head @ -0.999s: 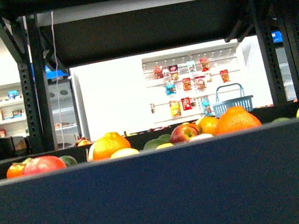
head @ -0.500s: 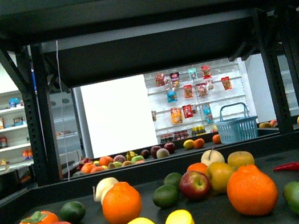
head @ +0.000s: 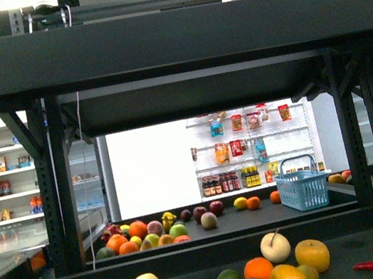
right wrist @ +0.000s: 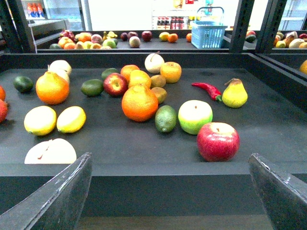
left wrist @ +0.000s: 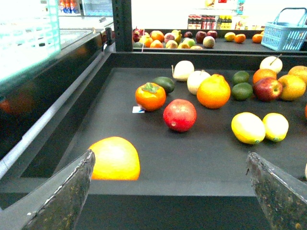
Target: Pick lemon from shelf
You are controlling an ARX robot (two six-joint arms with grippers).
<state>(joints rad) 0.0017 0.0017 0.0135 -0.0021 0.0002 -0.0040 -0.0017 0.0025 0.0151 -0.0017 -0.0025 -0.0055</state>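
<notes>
Front view: the shelf (head: 175,36) fills the frame; no arm and no lemon show.

Left wrist view: the left gripper (left wrist: 169,158) hangs spread wide and empty, short of the tray's near rim. The lemon (left wrist: 248,128) lies well back from that rim, just beside a second lemon (left wrist: 275,126).

Right wrist view: the right gripper (right wrist: 169,158) is likewise spread and empty.

This looks like the approach step. Next, one arm must reach over the rim and close on the lemon without nudging its neighbour.

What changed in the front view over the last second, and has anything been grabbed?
The front view climbed: from the shelf tray's rim, up past the fruit, to its upper tier. Both lemons dropped out of that view; the wrist views show them lying untouched. Fruit layout unchanged. Left gripper and right gripper open, empty.
</notes>
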